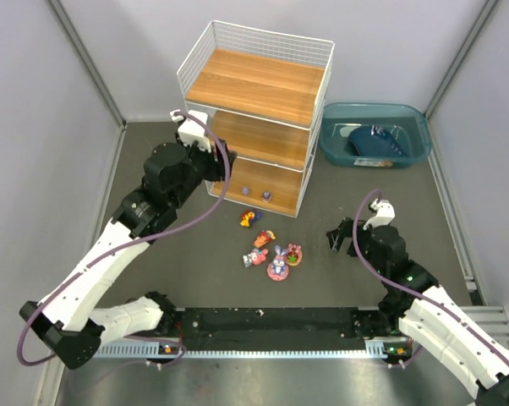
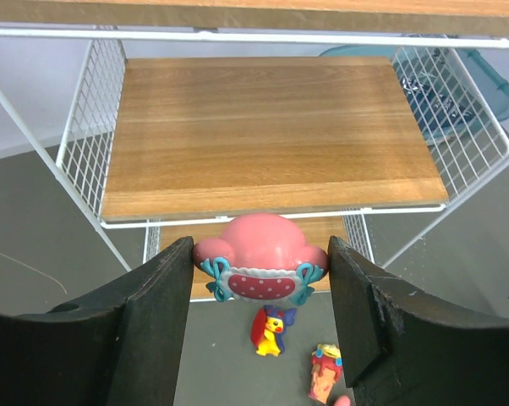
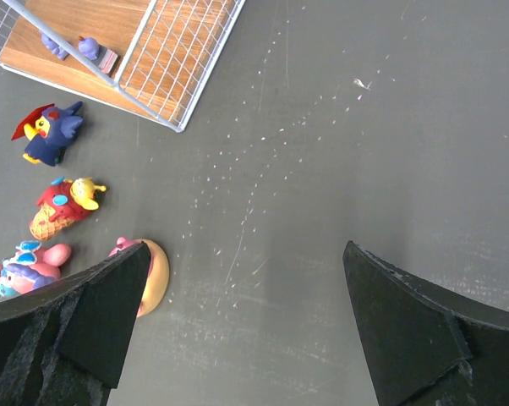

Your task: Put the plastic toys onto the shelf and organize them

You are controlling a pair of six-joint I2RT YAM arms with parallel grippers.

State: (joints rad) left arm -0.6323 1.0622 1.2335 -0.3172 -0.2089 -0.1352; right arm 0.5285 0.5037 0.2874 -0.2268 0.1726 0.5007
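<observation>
My left gripper (image 1: 221,161) is shut on a pink toy (image 2: 263,245) with a red dotted band and teal bows, and holds it at the front edge of the middle tier of the white wire shelf (image 2: 271,135). The shelf (image 1: 259,85) stands at the back centre. Several toys lie on the table in front of it: a yellow and blue bird (image 1: 249,218), a red and yellow one (image 1: 265,238), a purple bunny (image 1: 278,267) and a pink one on an orange disc (image 1: 293,254). My right gripper (image 1: 343,235) is open and empty, right of them.
Two small purple pieces (image 1: 256,194) sit on the shelf's bottom tier. A teal bin (image 1: 415,114) holding a dark blue thing stands right of the shelf. Grey walls close in both sides. A black rail runs along the near edge.
</observation>
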